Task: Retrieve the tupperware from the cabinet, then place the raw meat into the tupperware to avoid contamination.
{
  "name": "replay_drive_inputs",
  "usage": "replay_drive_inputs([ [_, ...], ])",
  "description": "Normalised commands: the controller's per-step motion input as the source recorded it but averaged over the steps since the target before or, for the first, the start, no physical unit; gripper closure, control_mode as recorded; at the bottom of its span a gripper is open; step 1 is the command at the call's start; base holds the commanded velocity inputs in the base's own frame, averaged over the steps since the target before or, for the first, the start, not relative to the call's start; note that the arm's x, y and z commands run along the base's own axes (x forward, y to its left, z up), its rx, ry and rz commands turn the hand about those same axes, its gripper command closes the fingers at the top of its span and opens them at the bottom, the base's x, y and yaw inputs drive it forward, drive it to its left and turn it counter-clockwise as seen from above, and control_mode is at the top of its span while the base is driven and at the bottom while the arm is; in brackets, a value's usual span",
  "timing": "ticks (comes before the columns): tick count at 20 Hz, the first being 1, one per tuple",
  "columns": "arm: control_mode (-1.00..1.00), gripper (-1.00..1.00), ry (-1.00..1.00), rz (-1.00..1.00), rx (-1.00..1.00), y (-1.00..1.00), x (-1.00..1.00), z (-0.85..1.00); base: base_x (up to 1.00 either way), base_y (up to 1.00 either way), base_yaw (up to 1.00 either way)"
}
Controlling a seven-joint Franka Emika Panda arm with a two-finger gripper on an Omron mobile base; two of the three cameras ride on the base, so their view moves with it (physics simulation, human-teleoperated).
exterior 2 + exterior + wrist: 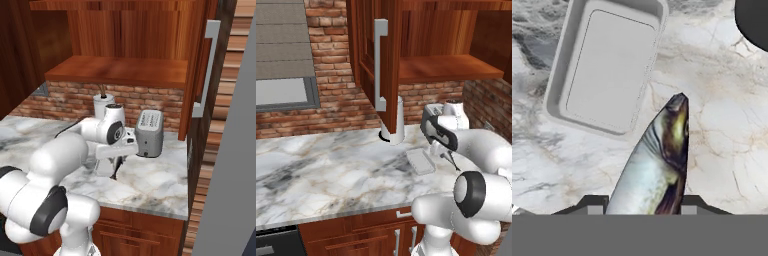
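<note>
The tupperware (607, 65), a shallow pale rectangular container, lies empty on the marble counter (331, 165), up and to the left of the hand; it also shows beside the arm (421, 161). The raw meat (662, 155), a silvery whole fish with a dark back, points away from the hand. The thick of its body fills the gap between the two fingertips of my gripper (642, 207), which touch it on both sides. The fish's head reaches just past the container's near right corner. My gripper (448, 157) hangs low over the counter, right of the container. The cabinet (446, 67) stands open with a bare shelf.
The open cabinet door (386, 60) with its long silver handle hangs over the counter. A white paper-towel roll (396, 122) stands under it. A grey toaster (149, 132) sits at the brick wall behind the hand. A dark round object (754, 22) lies beyond the fish.
</note>
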Motion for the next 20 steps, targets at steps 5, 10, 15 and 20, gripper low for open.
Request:
replay_drive_inputs([
  [5, -1.0, 1.0, 0.0, -0.02, -0.06, 0.76, 0.04, 0.04, 0.0, 0.0, 0.0],
  [10, -1.0, 1.0, -0.01, -0.05, -0.05, 0.43, 0.47, -0.29, 0.0, 0.0, 0.0],
  [15, -1.0, 1.0, 0.0, -0.02, -0.03, 0.0, 0.6, -0.23, 0.0, 0.0, 0.0],
  [20, -1.0, 1.0, 0.01, 0.0, 0.0, -0.21, 0.5, -0.16, 0.0, 0.0, 0.0],
])
